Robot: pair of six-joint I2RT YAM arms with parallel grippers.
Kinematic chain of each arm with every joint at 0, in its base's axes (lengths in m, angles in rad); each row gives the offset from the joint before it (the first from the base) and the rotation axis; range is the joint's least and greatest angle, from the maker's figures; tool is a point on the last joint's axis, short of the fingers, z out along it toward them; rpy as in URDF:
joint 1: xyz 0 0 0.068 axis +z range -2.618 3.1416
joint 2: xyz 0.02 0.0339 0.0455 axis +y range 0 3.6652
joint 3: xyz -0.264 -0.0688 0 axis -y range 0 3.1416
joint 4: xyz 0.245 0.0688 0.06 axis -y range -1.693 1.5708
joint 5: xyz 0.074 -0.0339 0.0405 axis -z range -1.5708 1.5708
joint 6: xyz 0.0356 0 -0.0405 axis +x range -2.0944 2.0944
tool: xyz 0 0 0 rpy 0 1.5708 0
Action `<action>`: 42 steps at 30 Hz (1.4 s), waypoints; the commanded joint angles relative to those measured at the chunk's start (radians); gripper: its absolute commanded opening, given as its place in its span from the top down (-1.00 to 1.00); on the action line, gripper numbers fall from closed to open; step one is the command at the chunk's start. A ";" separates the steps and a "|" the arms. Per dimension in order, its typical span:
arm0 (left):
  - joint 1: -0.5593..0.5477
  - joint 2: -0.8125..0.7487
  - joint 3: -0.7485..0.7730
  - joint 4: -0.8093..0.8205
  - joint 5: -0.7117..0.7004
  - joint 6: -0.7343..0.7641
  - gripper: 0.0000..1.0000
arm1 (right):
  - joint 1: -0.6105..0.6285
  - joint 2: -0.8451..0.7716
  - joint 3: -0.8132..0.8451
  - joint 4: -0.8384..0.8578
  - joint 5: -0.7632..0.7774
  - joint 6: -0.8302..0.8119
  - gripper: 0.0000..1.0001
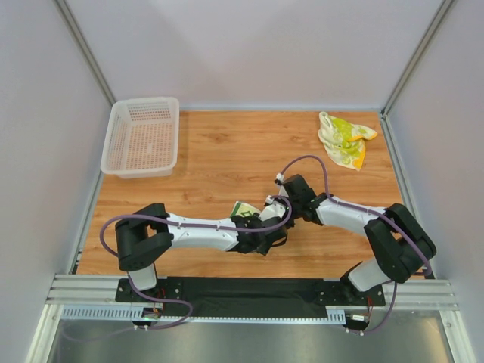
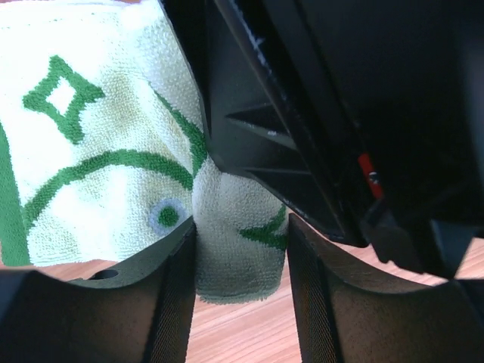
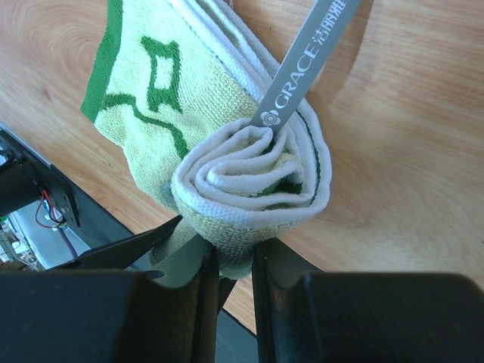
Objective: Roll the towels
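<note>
The cream towel with the dark green line pattern (image 1: 243,208) lies at mid-table between both arms, partly hidden by them. In the right wrist view it is a rolled towel (image 3: 249,174) showing its spiral end, with a grey GRACE label (image 3: 302,60) sticking out. My right gripper (image 3: 234,272) is shut on the roll's lower edge. My left gripper (image 2: 242,291) is closing on a hanging fold of the same towel (image 2: 238,242), which fills the gap between its fingers (image 2: 170,302). The other towel (image 1: 346,140), cream with yellow-green blotches and an orange edge, lies crumpled at the back right.
A white mesh basket (image 1: 142,136) stands at the back left corner of the wooden table (image 1: 227,151). The black body of the right gripper (image 2: 340,113) sits close over my left fingers. White walls enclose the table on three sides.
</note>
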 commanded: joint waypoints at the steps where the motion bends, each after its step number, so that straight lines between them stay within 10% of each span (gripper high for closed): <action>1: -0.002 -0.012 0.023 0.031 -0.010 0.011 -0.09 | 0.007 0.000 0.009 -0.023 -0.007 -0.010 0.94; 17: -0.076 -0.049 0.186 -0.200 -0.163 0.012 0.30 | 0.008 0.017 0.032 -0.046 -0.004 -0.013 0.96; 42: -0.037 0.029 -0.001 -0.005 -0.063 -0.018 0.17 | 0.008 0.021 0.043 -0.065 -0.001 -0.016 0.99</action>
